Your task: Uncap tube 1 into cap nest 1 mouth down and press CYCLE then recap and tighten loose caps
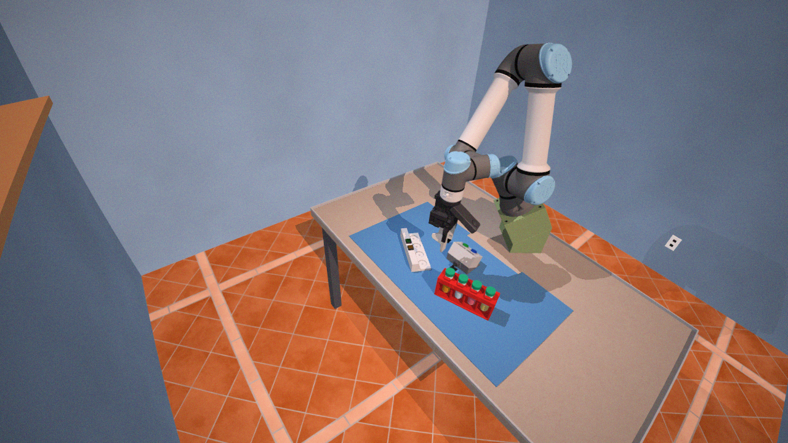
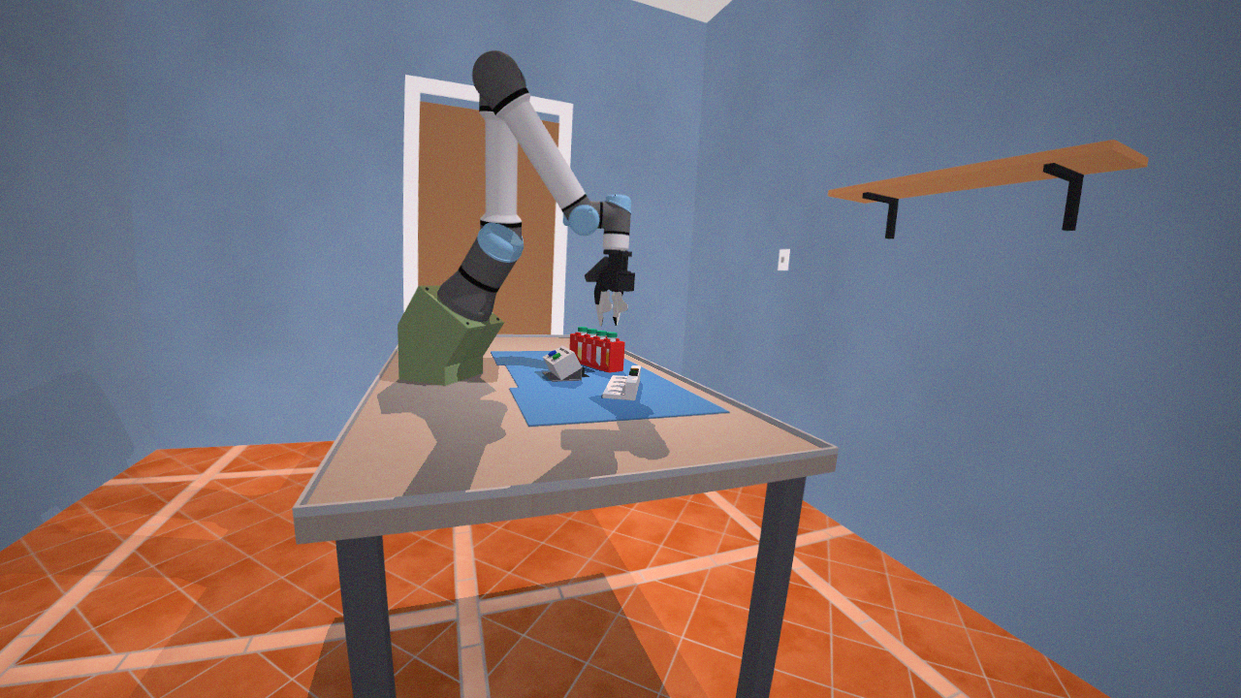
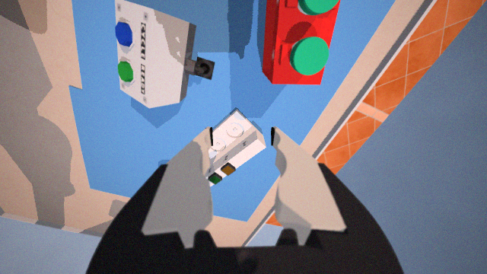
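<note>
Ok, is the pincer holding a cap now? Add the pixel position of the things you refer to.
No, the pincer (image 1: 443,247) (image 2: 610,323) (image 3: 241,128) stands open, with nothing between its fingertips.

The wrist view's upper edge cuts off the red rack (image 3: 279,74) and its caps.

Laboratory-type workspace, as I view it remotely: four green-capped tubes stand in a red rack (image 1: 467,296) (image 2: 597,349) (image 3: 279,42), beside a white cap tray (image 1: 415,252) (image 2: 620,387) (image 3: 253,148) and a housing (image 1: 462,258) (image 2: 564,364) (image 3: 163,68) marked CYCLE. Terracotta floor tiles (image 1: 247,341) (image 2: 555,650) (image 3: 407,65) and a brown door (image 2: 468,199) show an ordinary room around it.
</note>
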Robot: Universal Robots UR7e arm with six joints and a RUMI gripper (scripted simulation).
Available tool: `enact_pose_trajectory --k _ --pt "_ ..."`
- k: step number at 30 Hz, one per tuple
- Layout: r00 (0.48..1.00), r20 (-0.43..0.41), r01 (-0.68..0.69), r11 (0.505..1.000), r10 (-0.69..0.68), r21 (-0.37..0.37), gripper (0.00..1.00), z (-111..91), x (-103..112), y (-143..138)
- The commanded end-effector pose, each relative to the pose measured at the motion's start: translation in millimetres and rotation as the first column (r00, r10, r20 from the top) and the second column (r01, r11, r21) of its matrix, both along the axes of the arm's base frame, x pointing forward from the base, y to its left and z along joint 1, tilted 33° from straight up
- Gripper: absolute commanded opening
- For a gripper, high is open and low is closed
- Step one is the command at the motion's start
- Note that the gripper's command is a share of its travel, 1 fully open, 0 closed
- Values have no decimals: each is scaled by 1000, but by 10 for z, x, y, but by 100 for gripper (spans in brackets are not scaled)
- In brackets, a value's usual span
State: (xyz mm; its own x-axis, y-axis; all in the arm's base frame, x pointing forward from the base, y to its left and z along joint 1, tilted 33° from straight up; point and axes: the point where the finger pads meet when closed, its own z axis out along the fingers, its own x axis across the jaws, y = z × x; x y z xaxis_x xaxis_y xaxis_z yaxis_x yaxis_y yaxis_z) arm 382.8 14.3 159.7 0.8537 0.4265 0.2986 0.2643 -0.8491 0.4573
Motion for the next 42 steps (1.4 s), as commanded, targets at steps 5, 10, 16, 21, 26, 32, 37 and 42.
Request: enact_pose_trajectory --k 5,10,16,21,26,32,37,42 --pt "1000 2 0 1000 0 1 35 4 -5 -6" --pt "975 67 203 972 -212 120 35 -82 -4 229" --pt "904 104 380 891 -415 246 35 -169 -2 463" --pt "893 107 400 879 -438 261 35 -226 -1 619" --pt "893 107 400 879 -438 261 35 -313 1 855" --pt "893 107 400 879 -438 261 35 -428 3 1168" --pt "893 107 400 879 -438 261 35 -485 4 1325" --pt "893 107 400 879 -438 261 35 -600 6 1638"
